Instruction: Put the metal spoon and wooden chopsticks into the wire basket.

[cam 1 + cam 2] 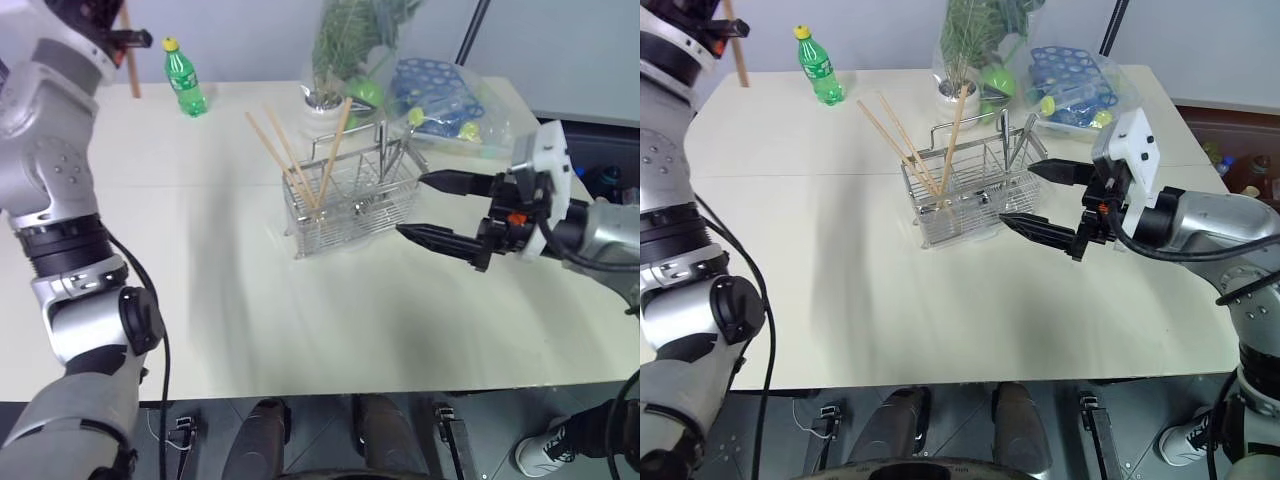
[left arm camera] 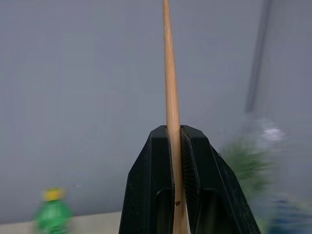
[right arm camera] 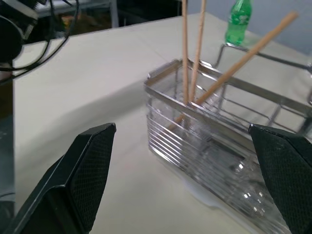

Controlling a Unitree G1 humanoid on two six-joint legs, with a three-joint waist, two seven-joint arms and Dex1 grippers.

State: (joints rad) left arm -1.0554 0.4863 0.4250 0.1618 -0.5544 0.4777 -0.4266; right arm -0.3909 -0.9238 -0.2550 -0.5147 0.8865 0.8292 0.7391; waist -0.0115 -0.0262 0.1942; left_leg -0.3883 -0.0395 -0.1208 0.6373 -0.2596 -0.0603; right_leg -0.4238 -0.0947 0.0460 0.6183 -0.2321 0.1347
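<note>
A rectangular basket of thin silver wire grid, its sides see-through and its loop handles upright, stands on a smooth, pale cream counter with a rounded far-left corner. Three slim, straight, light-brown wooden chopsticks lean out of the basket's left end, fanned apart and rising well above its rim. Low inside the basket, behind the wires, something shiny and metallic glints; whether it is the spoon cannot be told. The left gripper, raised high at the far-left corner of the scene, has its black, wedge-shaped fingers with finely ribbed pads pressed together on a fourth chopstick, a round, smooth stick that runs up between them and beyond their tips. The right gripper hovers just to the right of the basket, above the counter, its two tapered black fingers spread wide and pointed at the basket's right end without touching it. Beyond the basket stand a white pot of feathery green foliage, a clear plastic bag of blue and yellow-green items, and, well apart to the left, a green plastic bottle with a yellow cap.
</note>
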